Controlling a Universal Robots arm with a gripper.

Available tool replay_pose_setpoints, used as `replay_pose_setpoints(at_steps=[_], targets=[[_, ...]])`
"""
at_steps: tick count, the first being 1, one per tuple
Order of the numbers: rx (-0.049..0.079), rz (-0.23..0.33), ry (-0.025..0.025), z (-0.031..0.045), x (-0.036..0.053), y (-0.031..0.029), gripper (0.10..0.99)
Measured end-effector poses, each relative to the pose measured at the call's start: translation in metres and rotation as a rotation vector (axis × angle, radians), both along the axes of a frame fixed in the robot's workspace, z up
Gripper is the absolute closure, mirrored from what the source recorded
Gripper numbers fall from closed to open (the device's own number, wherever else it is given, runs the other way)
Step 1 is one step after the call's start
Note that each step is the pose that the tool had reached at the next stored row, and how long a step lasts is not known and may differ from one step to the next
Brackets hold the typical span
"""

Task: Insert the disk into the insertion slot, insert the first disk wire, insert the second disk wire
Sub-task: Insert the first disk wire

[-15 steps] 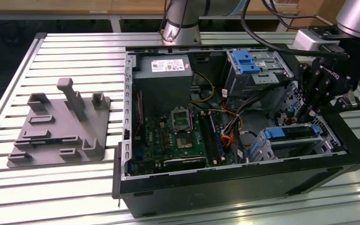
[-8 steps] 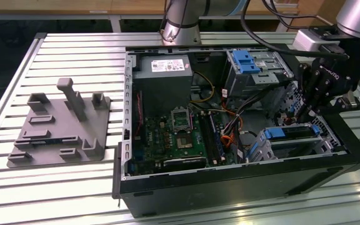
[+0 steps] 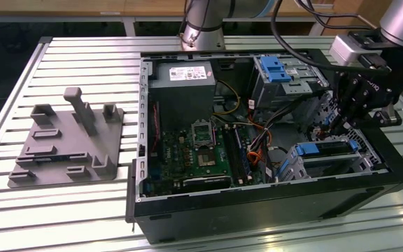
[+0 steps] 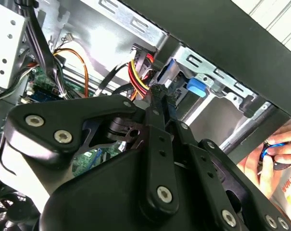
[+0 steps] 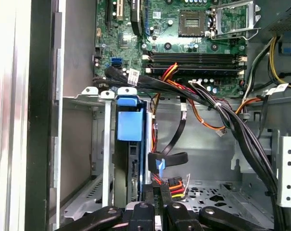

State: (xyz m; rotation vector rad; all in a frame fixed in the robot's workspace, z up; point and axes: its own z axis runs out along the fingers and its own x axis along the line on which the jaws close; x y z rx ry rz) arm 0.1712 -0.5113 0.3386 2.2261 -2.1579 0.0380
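1. The flat silver hard drive in its bright blue plastic carrier (image 5: 130, 122) sits inside the silver-grey perforated sheet-metal drive cage (image 5: 107, 144). The cage is in the corner of the open black computer case (image 3: 257, 203), by its near edge on the exterior view's right
2. In the second wrist view the black robot gripper (image 4: 158, 92) hangs just beside the hard drive. Its fingers are drawn close with only a narrow gap, and I cannot tell whether they pinch a plug
3. The red, yellow and black wire bundle (image 5: 175, 185) and the black flat cable with a blue plug (image 5: 159, 164) crowd the fingertips, so a skewed push could bend a connector or snag a wire
4. If the carrier is not fully home, pressing a plug may shove the hard drive
5. A person's hand (image 4: 275, 159) rests near the case's outer edge, where an arm swing might reach it
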Motion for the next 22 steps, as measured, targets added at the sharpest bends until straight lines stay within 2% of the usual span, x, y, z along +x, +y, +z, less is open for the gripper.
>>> replay_pose_setpoints(at_steps=[2,6,15,22], targets=[[0.002,-0.001,0.0,0.0,0.0,-0.0031,0.922],[0.016,-0.003,0.0001,0.0001,0.0,-0.0073,0.922],[0.016,-0.008,0.0002,0.0002,0.0,-0.0079,0.922],[0.016,-0.008,0.0046,0.0001,0.0001,-0.0086,0.922]])
